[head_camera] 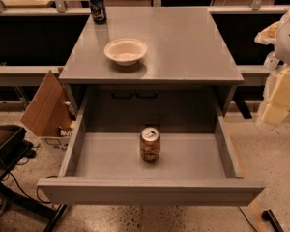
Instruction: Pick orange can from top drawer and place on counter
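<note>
The orange can (150,144) stands upright low in the middle of the frame, inside the open top drawer (150,191), with nothing touching it. Above, the table (183,47) carries a white bowl (125,50) and, at upper left, a dark blue can (98,7). The claw (280,91) hangs at the right edge, well apart from the orange can; it is parted. To my eye the picking and the placing are both yet to come.

Present are one orange can (150,144), one dark blue can (97,7), one bowl (125,50), one top drawer (150,191), one gripper (279,98) at right edge.
</note>
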### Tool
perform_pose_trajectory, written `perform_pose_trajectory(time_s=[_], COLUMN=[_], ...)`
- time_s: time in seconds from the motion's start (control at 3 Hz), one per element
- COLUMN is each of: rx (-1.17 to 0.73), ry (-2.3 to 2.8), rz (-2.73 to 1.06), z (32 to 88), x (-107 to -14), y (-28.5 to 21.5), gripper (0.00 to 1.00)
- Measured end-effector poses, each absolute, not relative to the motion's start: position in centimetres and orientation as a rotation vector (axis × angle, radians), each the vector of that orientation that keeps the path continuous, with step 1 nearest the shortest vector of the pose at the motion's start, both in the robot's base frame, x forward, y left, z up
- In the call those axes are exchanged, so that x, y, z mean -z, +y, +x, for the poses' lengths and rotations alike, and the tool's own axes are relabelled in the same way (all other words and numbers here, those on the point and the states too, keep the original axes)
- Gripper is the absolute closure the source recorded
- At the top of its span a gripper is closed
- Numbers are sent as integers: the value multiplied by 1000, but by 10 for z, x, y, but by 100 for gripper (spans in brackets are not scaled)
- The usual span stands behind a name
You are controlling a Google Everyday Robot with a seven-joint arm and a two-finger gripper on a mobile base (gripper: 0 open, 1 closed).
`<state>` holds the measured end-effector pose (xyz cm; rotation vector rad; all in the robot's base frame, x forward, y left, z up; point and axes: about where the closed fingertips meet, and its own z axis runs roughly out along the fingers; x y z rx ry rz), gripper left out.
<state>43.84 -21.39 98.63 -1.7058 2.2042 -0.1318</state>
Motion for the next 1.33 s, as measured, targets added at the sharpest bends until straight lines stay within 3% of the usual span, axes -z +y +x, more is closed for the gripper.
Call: perform_pose_trajectory(time_s=[0.67,1.33], rx=[56,-373], ry=[2158,1857], rz=[-1685,-1595], z=[443,494], x=[-975,-880], y=[-206,-153], gripper=[0,0])
